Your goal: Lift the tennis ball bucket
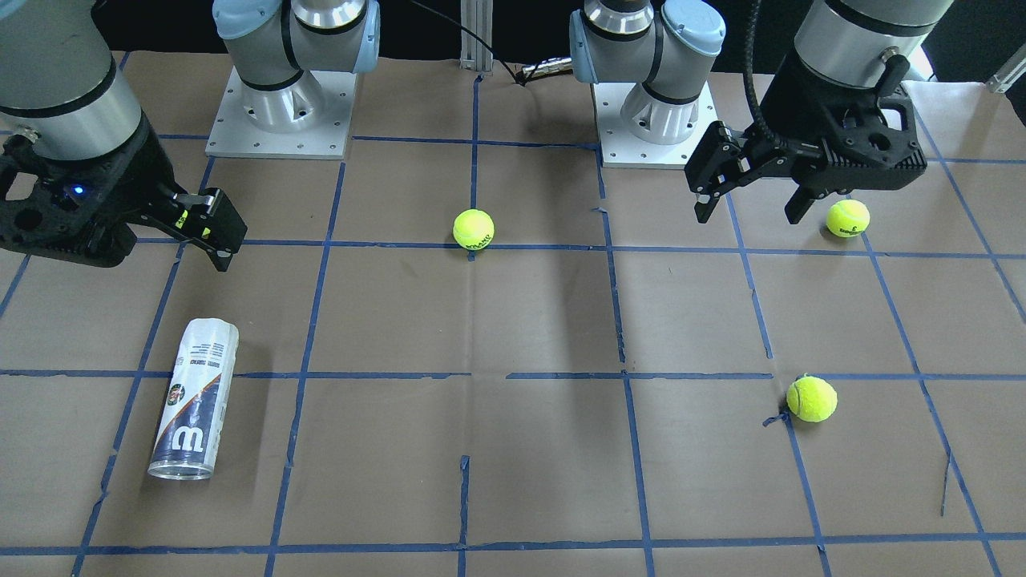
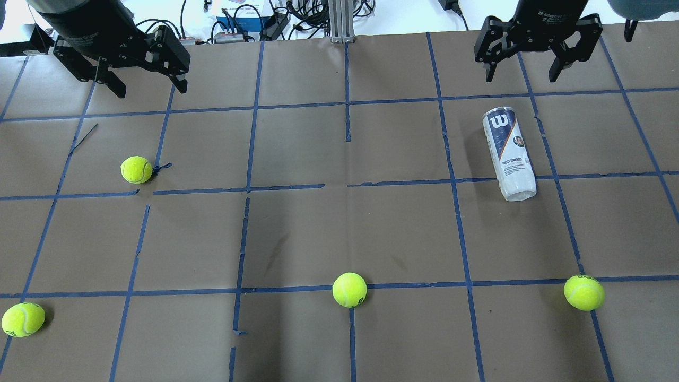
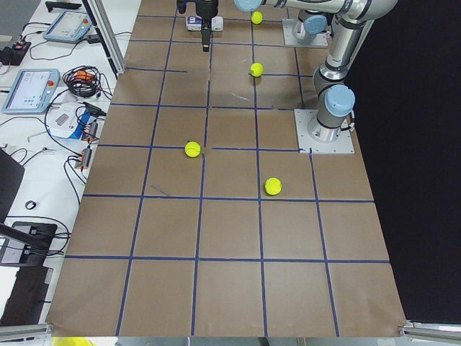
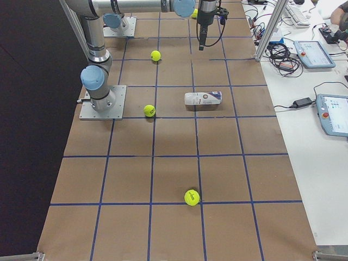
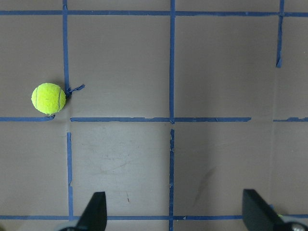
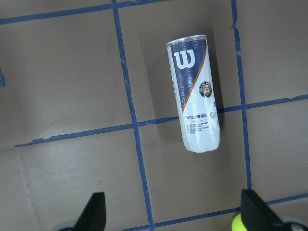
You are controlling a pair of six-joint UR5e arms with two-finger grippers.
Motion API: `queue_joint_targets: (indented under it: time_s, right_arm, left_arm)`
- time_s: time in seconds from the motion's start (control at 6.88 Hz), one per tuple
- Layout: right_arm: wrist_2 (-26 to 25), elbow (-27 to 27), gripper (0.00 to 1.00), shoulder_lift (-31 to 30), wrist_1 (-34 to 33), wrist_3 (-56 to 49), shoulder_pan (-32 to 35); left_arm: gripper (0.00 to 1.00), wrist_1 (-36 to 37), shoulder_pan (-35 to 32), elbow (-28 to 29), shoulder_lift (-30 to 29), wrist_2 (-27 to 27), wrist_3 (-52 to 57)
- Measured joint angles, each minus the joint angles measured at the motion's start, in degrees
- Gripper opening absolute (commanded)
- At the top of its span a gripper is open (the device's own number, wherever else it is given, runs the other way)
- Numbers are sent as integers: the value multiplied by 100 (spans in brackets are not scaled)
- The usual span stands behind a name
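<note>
The tennis ball bucket (image 2: 508, 154) is a slim clear can with a white-and-navy "W" label. It lies on its side on the brown table, silvery rim toward the far edge. It also shows in the front view (image 1: 195, 398), the right side view (image 4: 203, 98) and the right wrist view (image 6: 195, 98). My right gripper (image 2: 521, 74) is open and empty, held high above the table just beyond the can's rim end; it also shows in the front view (image 1: 200, 232). My left gripper (image 2: 151, 90) is open and empty, far from the can, at the other end (image 1: 749, 215).
Several yellow-green tennis balls lie on the table: one near the left gripper (image 2: 136, 170), one at the near left corner (image 2: 23, 319), one at near centre (image 2: 349, 289), one near right (image 2: 584, 292). Blue tape lines grid the table. Arm bases (image 1: 280, 112) stand at the robot's edge.
</note>
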Motion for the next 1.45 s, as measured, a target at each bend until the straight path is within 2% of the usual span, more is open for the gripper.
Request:
queue_joint_targets:
  time_s: [1.16, 1.45]
  right_arm:
    - [272, -17, 100, -18, -8, 110, 204]
    - [268, 45, 100, 66, -83, -472, 82]
  left_arm:
    - [100, 0, 4, 22, 4, 120, 1]
    - [100, 0, 5, 25, 5, 120, -2]
